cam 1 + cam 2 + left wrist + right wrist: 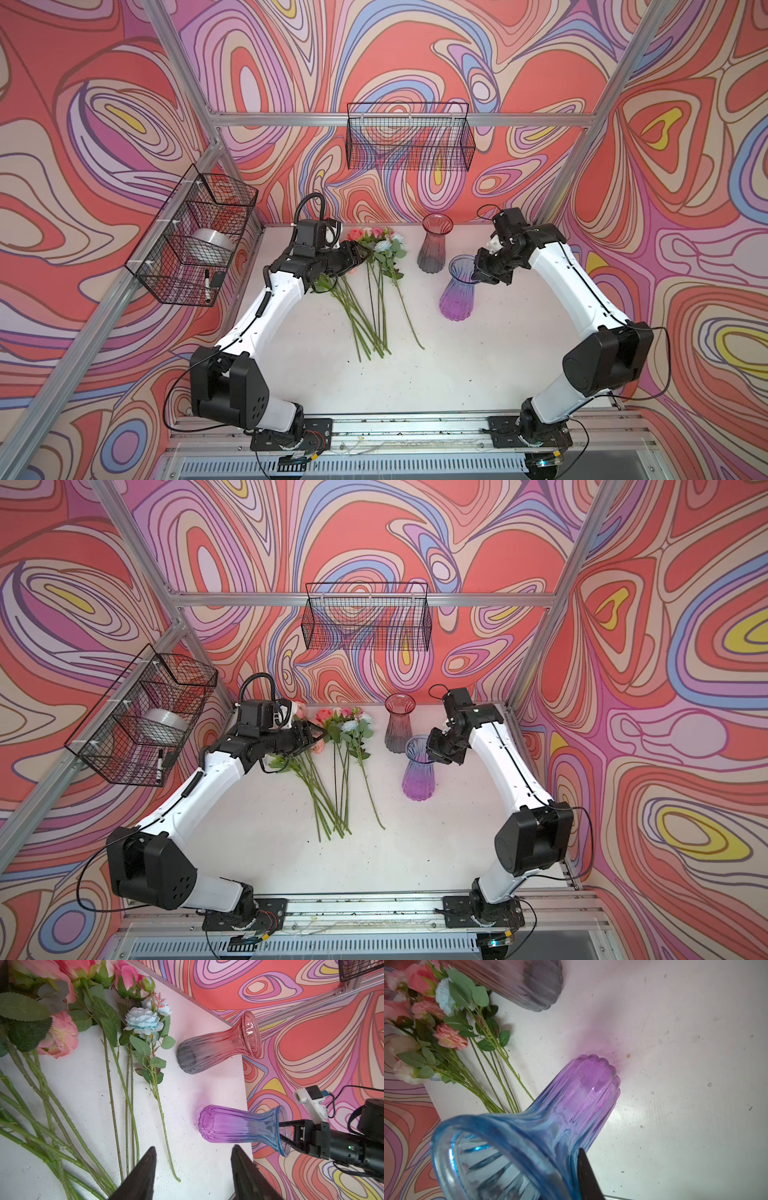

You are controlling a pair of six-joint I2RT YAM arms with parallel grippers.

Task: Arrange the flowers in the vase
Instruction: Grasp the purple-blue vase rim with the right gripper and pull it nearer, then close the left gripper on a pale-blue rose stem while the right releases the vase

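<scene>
- My left arm (259, 313) climbs from its base on the front rail. Its white forearm slants back and inward, and the wrist turns sideways toward the middle of the white table (457, 374)
- My left gripper (363, 255) hangs over the artificial flowers (382, 245), a bunch of pink, coral, white and pale blue blooms on long green leafy stems
- In the left wrist view its two dark fingers (143, 1174) stand apart and grip nothing, with bare table and the lower stems beneath them
- The flowers lie flat on the table to the left of both vases, with the blooms toward the back wall and the stems fanned toward the front rail
- My right arm (569, 282) folds at a raised black elbow on the right side. Its white forearm runs back toward the wall, then the wrist bends down and inward
- My right gripper (478, 272) is clamped on the flared blue rim of the purple-to-blue ribbed glass vase (457, 295)
- In the right wrist view one finger (586, 1172) presses the outside of that rim; I cannot make out the other finger there
- That vase stands on its base on the table, to the right of the flowers and apart from them
- A pink-to-grey ribbed glass vase (434, 245) stands upright near it, closer to the back wall and just right of the blooms
</scene>
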